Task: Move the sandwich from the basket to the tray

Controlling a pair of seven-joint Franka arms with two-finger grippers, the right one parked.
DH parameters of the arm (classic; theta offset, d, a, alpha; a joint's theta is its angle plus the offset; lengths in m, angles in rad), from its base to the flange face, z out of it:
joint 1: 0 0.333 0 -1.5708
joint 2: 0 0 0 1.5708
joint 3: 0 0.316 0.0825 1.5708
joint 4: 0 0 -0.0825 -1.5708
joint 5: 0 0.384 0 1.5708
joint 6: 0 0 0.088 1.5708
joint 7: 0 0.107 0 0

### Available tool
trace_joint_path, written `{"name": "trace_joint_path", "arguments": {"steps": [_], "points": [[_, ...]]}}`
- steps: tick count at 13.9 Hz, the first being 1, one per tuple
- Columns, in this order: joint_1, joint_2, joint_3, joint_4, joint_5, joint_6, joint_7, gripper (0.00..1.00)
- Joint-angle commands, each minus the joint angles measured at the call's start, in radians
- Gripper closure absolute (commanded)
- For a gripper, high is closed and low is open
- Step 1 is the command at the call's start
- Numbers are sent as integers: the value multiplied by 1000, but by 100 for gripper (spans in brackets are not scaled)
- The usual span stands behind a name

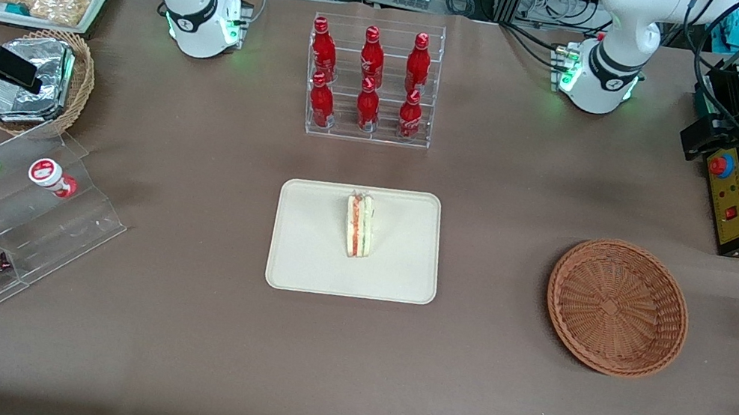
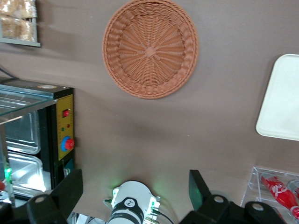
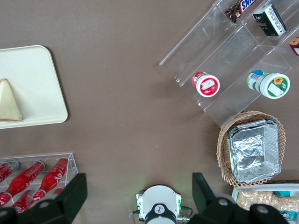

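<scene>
Surface: brown cloth (image 1: 479, 273) covers the whole surface, with the tray near the middle and the basket toward the working arm's end.
Fingers: the gripper (image 2: 135, 196) hangs high above the surface, up near its own arm's base; its two dark fingers (image 2: 70, 189) stand spread wide with nothing between them.
Basket: the reddish-brown basket (image 1: 617, 307) is empty, well apart from the gripper.
Sandwich: the sandwich (image 1: 359, 225) stands on its edge on the tray, roughly at the middle, filling layers showing upward.
Tray: the cream tray (image 1: 299, 263) lies flat, holding only the sandwich.
Stage: judging by this layout, the placing looks done and the arm is clear.
Risk, tipping: the wedge balances on a narrow side; a knock to the surface could topple it onto its face, though it would likely stay inside the rim.
Risk, arm travel: a low sweep across the middle could clip the sandwich or the rack of red bottles (image 1: 370, 82) standing farther from the front camera than the tray.
Risk, cause: height lost during any move is the main trigger.
</scene>
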Motion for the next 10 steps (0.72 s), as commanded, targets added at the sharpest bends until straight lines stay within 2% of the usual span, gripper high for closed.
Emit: {"name": "trace_joint_path", "arguments": {"steps": [1,10], "points": [[9,-25,5,-26,-23,22,14,0],[4,9,5,6,-23,16,5,0]]}}
